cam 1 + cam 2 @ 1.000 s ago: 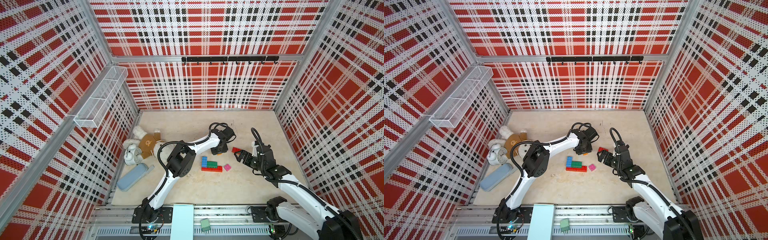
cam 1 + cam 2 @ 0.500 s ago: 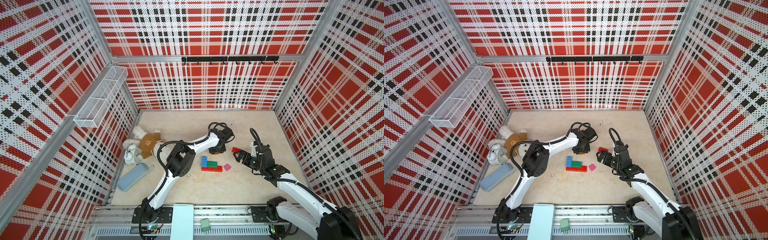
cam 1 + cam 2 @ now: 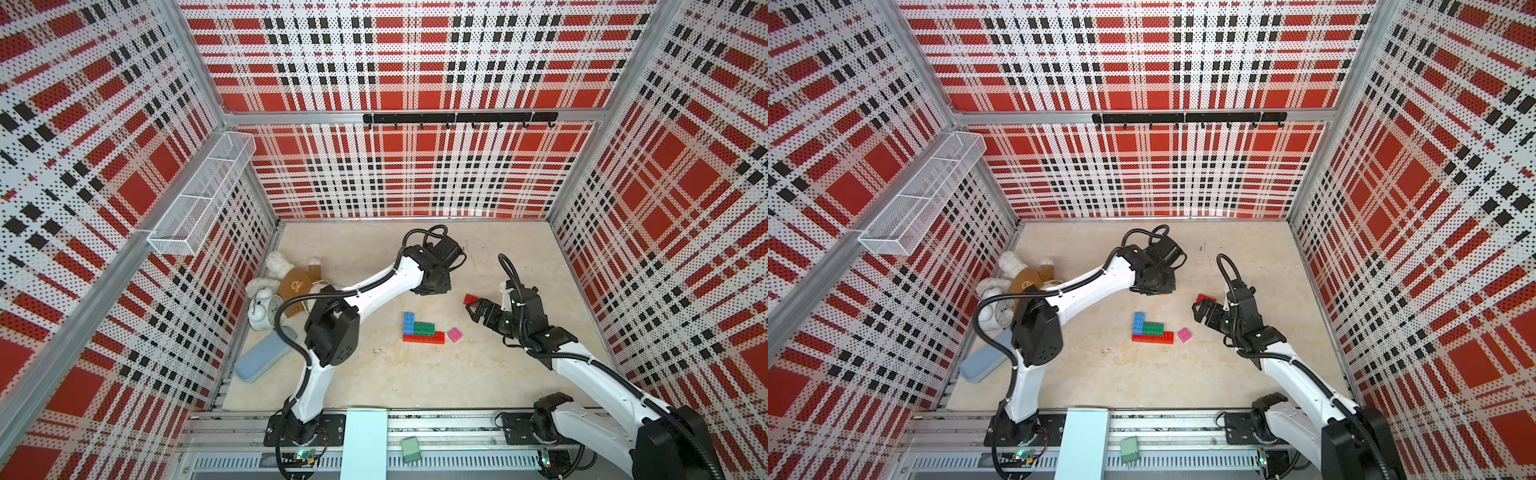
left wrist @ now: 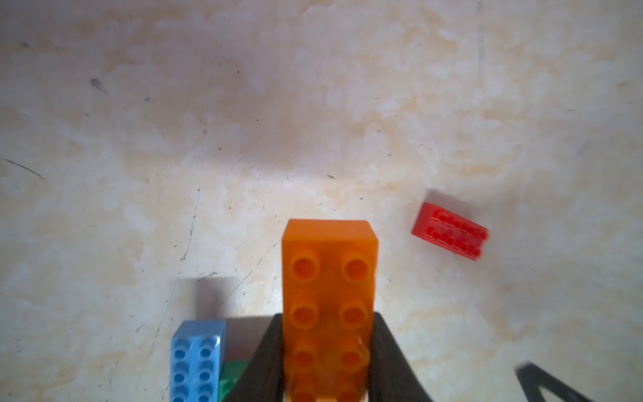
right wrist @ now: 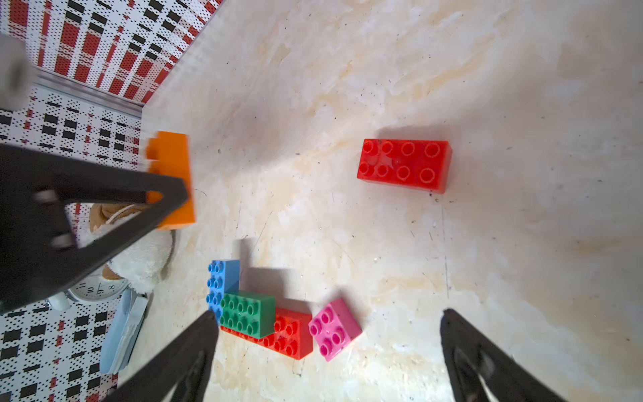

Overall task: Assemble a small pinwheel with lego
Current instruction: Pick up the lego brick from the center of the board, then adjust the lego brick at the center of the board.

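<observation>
A white wire basket (image 3: pixel 202 195) hangs high up, well apart from the green brick (image 3: pixel 424 328). You can tell from these views that it is empty. The green brick sits on a red row (image 3: pixel 430 338), with a blue brick (image 3: pixel 409 323) touching its side. A pink square (image 3: pixel 454 334) lies just beside that group.

Your left arm (image 3: pixel 374 286) stretches out beyond the green brick with its wrist bent down. Your left gripper (image 4: pixel 328 330) is clamped on an orange brick (image 4: pixel 328 264).

Your right arm (image 3: pixel 582 365) reaches in low from the pink square's side of the green brick. Your right gripper (image 5: pixel 328 315) has its jaws spread wide apart, near a loose red brick (image 5: pixel 405 165).
</observation>
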